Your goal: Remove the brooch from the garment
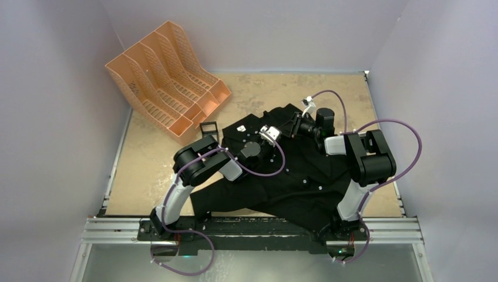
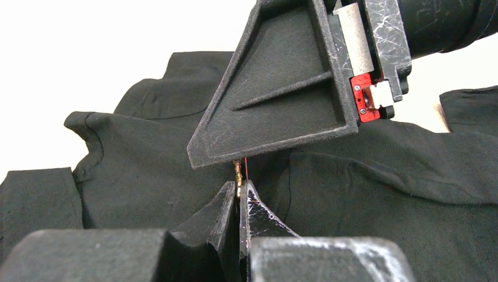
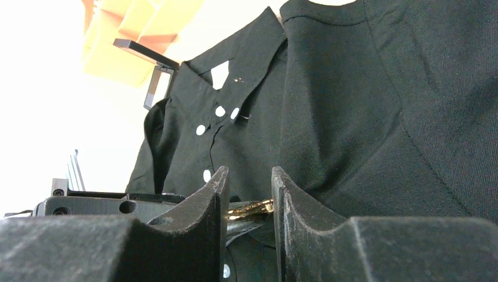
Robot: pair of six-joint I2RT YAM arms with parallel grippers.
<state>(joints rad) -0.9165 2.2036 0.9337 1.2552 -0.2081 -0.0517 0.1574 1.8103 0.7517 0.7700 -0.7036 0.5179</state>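
Observation:
The black garment [image 1: 293, 176] lies spread on the tan table, collar toward the back. Both grippers meet over its upper part. In the left wrist view my left gripper [image 2: 239, 187] is shut on the brooch [image 2: 238, 173], a thin gold sliver standing up out of its tips, just under a finger [image 2: 282, 100] of the right gripper. In the right wrist view my right gripper [image 3: 249, 176] has the gold brooch [image 3: 251, 207] spanning the narrow gap between its fingers, touching both. White buttons [image 3: 220, 111] and the neck label [image 3: 220, 74] show behind. From above the brooch is hidden.
An orange file rack [image 1: 167, 82] lies tipped at the back left of the table. A small black frame [image 1: 208, 127] stands between it and the shirt's collar. Purple cables loop over both arms. Grey walls close in left and right.

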